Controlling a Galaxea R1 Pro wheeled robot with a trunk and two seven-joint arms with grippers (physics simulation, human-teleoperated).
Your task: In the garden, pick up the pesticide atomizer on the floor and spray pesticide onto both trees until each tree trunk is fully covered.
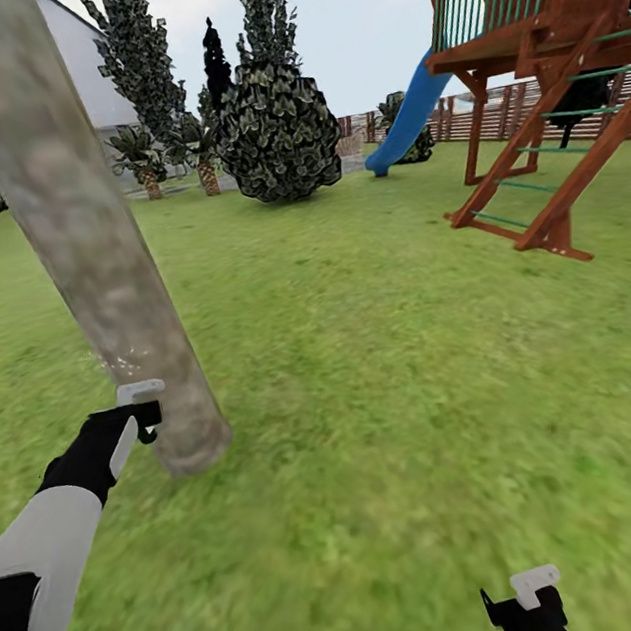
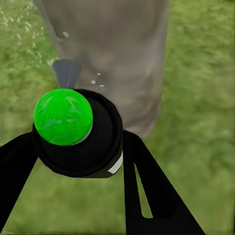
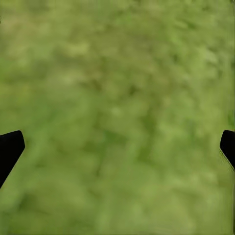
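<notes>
A thick grey-brown tree trunk [image 1: 95, 257] leans across the left of the head view and rises from the grass floor [image 1: 364, 369]. My left gripper [image 1: 146, 414] is right beside the trunk's base. In the left wrist view it is shut on the pesticide atomizer [image 2: 78, 142], a black body with a green ball top and a grey nozzle [image 2: 67, 72]. The nozzle points at the trunk [image 2: 117, 49], and small white droplets [image 2: 95, 78] speckle the bark. My right gripper [image 1: 527, 612] hangs low at the front right, open over bare grass [image 3: 117, 98].
A wooden play tower [image 1: 542, 69] with a blue slide [image 1: 408, 120] stands at the back right before a slatted fence [image 1: 488, 118]. A round dark bush [image 1: 276, 134], short palms [image 1: 204, 165] and a white house [image 1: 88, 76] lie beyond. Open lawn spreads between.
</notes>
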